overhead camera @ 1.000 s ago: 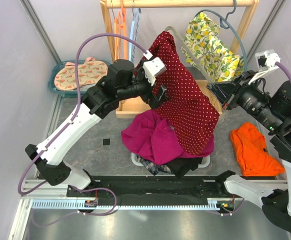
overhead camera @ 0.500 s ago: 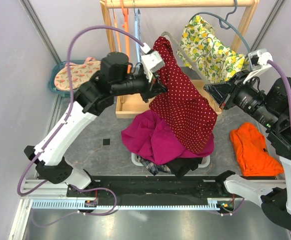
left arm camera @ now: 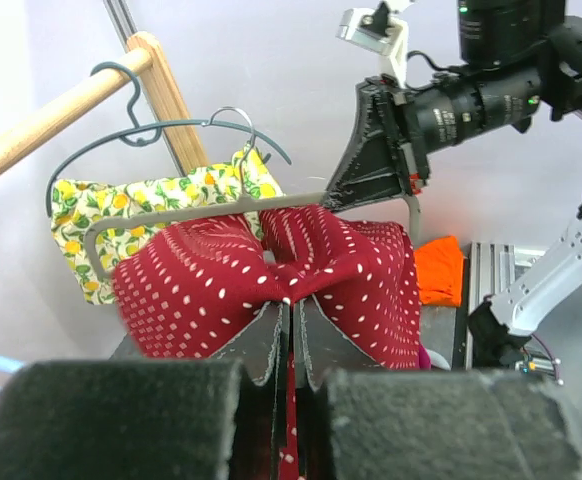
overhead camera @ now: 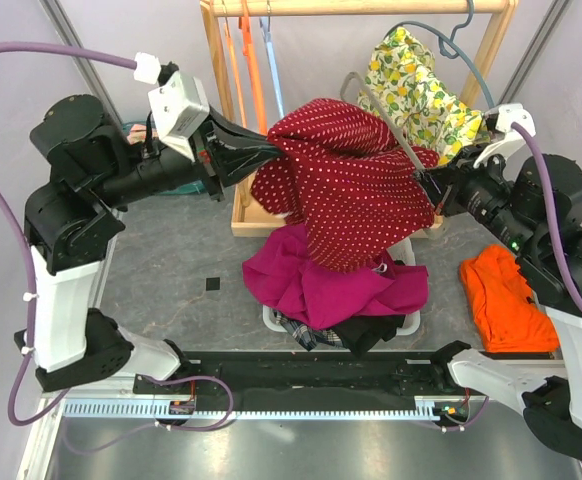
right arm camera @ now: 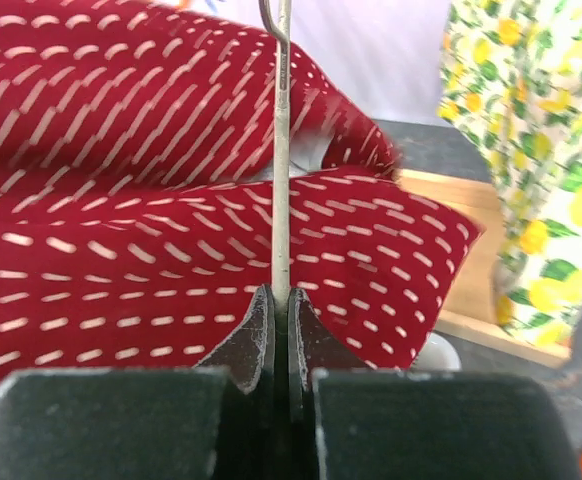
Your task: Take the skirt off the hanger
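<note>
Your left claw (overhead camera: 269,152) pinched the red dotted skirt (overhead camera: 356,195), draped midair on the hanger (right arm camera: 281,150) your right claw (overhead camera: 427,182) clamped. It looked soft and light; bunched cloth seemed the best hold.

Skirt (overhead camera: 351,190): dark red cloth with small white dots, held aloft and pulled out sideways, bunched into folds. One edge is pinched in the closed left pincer (left arm camera: 291,312). Hanger (overhead camera: 386,125): grey plastic, tilted, its bar lying across the top of the skirt, which is not yet off it. The right pincer (right arm camera: 279,300) clamps the hanger at the skirt's right side.
</note>
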Robot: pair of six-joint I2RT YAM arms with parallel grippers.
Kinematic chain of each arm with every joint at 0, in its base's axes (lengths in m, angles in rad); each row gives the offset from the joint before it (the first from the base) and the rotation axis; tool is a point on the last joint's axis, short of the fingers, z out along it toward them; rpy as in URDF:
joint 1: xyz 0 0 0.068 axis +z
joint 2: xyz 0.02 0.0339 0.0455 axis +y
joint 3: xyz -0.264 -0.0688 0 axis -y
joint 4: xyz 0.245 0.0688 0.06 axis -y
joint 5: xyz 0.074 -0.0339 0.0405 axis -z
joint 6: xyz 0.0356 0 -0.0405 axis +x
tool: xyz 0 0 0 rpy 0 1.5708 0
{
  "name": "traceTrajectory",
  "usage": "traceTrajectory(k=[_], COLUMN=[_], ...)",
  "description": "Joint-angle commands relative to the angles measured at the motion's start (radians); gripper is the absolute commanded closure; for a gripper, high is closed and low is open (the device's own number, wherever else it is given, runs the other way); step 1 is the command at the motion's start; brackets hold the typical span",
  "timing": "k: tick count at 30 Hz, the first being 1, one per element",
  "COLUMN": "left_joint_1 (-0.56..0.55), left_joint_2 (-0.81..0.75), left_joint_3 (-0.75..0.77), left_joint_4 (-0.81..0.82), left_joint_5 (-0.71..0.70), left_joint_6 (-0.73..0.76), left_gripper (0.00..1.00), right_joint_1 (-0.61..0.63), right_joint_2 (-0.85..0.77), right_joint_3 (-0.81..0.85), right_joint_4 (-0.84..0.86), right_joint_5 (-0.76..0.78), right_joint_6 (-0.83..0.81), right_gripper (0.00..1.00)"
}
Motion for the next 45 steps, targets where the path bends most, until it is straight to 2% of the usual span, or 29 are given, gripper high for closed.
traceTrajectory(k=[1, 6, 9, 11, 16, 17, 22, 24, 28, 33, 41, 43, 45], left_joint_1=[0.003, 0.003, 0.003, 0.003, 0.008, 0.008, 0.009, 0.016, 0.017, 0.017, 0.031, 0.045, 0.051], left_joint_2=[-0.022, -0.069, -0.092, -0.095, -0.082, -0.086, -0.141, -0.152, -0.14, -0.103, -0.106, -0.114, -0.128], left_joint_3=[-0.064, -0.237, -0.284, -0.262, -0.089, -0.092, -0.187, -0.19, -0.184, -0.1, -0.052, -0.038, -0.037], left_joint_4=[-0.02, 0.008, 0.017, 0.015, 0.005, 0.005, 0.061, 0.072, 0.064, 0.078, 0.178, 0.19, 0.173], left_joint_5=[0.02, -0.021, -0.055, -0.081, -0.236, -0.258, -0.546, -0.566, -0.503, -0.514, -0.776, -0.798, -0.763], left_joint_6=[0.037, 0.065, 0.066, 0.068, 0.143, 0.164, 0.298, 0.298, 0.258, 0.223, 0.367, 0.381, 0.349], left_gripper=[0.98, 0.98, 0.98, 0.98, 0.98, 0.98, 0.98, 0.98, 0.98, 0.98, 0.98, 0.98, 0.98], right_joint_1=[-0.002, -0.002, -0.001, -0.002, -0.002, -0.002, -0.001, -0.002, -0.002, -0.002, -0.002, -0.002, -0.004], right_joint_2=[-0.006, -0.007, -0.006, -0.006, -0.015, -0.018, -0.03, -0.022, -0.007, -0.007, -0.018, -0.016, -0.016], right_joint_3=[-0.02, -0.039, -0.042, -0.051, -0.131, -0.138, -0.154, -0.155, -0.161, -0.195, -0.296, -0.324, -0.358], right_joint_4=[0.044, 0.055, 0.05, 0.04, 0.032, 0.033, 0.038, 0.039, 0.053, 0.066, 0.085, 0.098, 0.116], right_joint_5=[0.138, 0.158, 0.207, 0.23, 0.308, 0.324, 0.352, 0.342, 0.325, 0.333, 0.437, 0.437, 0.427], right_joint_6=[-0.021, -0.021, -0.038, -0.046, -0.052, -0.054, -0.07, -0.07, -0.063, -0.06, -0.104, -0.104, -0.095], right_gripper=[1.0, 1.0, 1.0, 1.0, 1.0, 1.0, 1.0, 1.0, 1.0, 1.0, 1.0, 1.0, 1.0])
